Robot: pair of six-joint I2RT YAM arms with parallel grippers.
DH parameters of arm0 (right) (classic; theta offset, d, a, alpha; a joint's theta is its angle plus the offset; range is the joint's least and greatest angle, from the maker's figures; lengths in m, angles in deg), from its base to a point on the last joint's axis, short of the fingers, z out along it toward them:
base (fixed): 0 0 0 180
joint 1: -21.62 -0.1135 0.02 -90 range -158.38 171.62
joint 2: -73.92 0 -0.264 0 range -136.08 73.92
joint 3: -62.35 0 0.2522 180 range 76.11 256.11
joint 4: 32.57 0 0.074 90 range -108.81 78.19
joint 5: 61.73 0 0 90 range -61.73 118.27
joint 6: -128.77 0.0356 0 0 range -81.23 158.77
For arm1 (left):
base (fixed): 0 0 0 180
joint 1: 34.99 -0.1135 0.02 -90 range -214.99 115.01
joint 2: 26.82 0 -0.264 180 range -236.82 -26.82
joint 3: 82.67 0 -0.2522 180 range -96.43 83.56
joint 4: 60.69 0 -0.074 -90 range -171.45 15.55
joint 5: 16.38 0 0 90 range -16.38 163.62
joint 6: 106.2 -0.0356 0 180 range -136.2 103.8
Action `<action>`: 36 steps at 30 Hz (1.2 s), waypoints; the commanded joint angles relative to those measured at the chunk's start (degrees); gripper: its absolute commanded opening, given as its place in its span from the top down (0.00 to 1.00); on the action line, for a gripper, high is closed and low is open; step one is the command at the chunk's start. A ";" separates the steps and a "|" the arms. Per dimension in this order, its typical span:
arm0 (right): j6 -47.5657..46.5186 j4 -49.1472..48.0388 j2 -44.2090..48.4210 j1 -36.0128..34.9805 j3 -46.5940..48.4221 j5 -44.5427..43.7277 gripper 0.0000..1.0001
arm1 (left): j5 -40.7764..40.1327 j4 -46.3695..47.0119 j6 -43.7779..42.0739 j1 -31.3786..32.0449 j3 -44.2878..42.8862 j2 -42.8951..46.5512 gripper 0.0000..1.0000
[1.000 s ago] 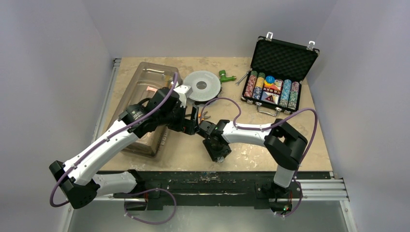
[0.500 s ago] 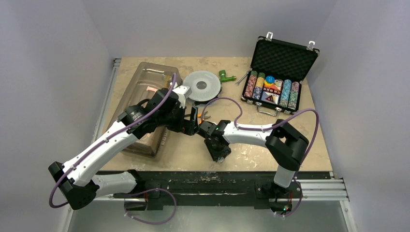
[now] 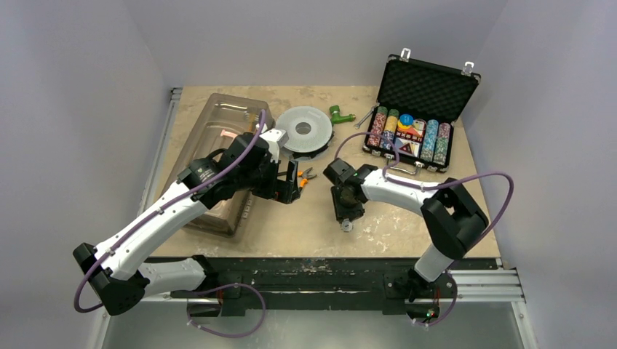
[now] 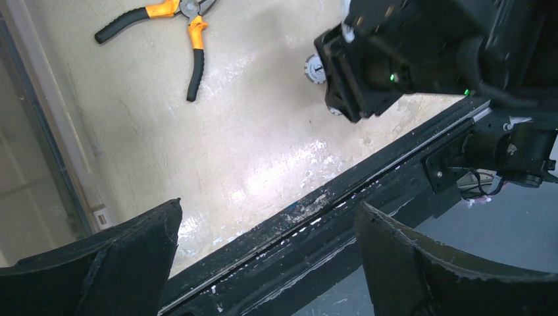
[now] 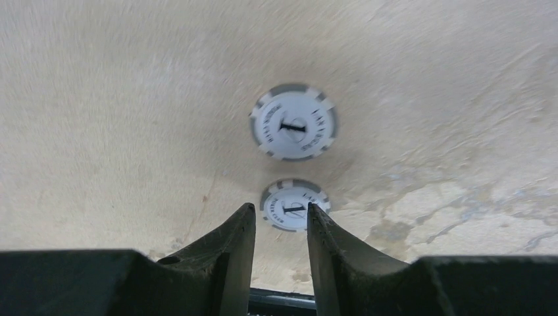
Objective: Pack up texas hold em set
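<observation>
The left pincer (image 4: 268,209) is hanging spread wide and empty over the bench (image 3: 276,225), with the pliers (image 4: 195,59) lying just ahead of it. Further right, two loose chips (image 5: 293,122) are lying flat on the bench, near each other but apart. The right pincer (image 5: 281,209) is pointing down just beside the nearer one, its jaws standing narrowly parted and pinching nothing. At the far right the case (image 3: 429,91) is sitting open with its lid up and chip rows (image 3: 431,139) in its tray, well apart from the loose chips.

The chips are looking thin, stiff and light, with smooth faces, so a nudge is likely sending them sliding rather than lifting. Lying flat, each is offering only its rim. The grip probably belongs across the width, fingertips brushing the bench, one chip at a time.

The right wrist view is showing both chips and the gap between the jaws. The left wrist view is giving two chips, one partly hidden, beside the right pincer's body, plus the pliers. The top view is showing one chip, below the right pincer, but it alone is showing the case and the way to it.
</observation>
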State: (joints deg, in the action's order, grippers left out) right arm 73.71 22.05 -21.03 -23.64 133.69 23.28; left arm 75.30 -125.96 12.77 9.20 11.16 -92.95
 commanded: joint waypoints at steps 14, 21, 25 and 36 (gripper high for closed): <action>-4.62 -1.70 4.47 2.21 -1.10 -1.23 0.41 | 1.03 2.44 0.96 -1.02 -0.22 -0.63 0.00; -2.65 -5.08 5.46 -1.87 -4.38 -7.52 0.40 | 2.07 3.10 1.61 -1.01 -0.24 -1.43 0.00; -1.86 -7.49 6.43 -2.38 -7.01 -7.35 0.44 | 2.10 3.11 1.76 -1.03 -0.37 -1.47 0.00; -1.29 -10.10 5.52 -2.64 -9.57 -7.49 0.54 | 2.55 2.74 1.95 -1.01 -0.64 -1.87 0.00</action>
State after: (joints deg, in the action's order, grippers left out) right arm 71.33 14.14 -15.79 -25.98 125.30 18.01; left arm 77.02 -124.89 13.51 8.52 11.16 -94.61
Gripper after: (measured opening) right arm 0.461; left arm 0.998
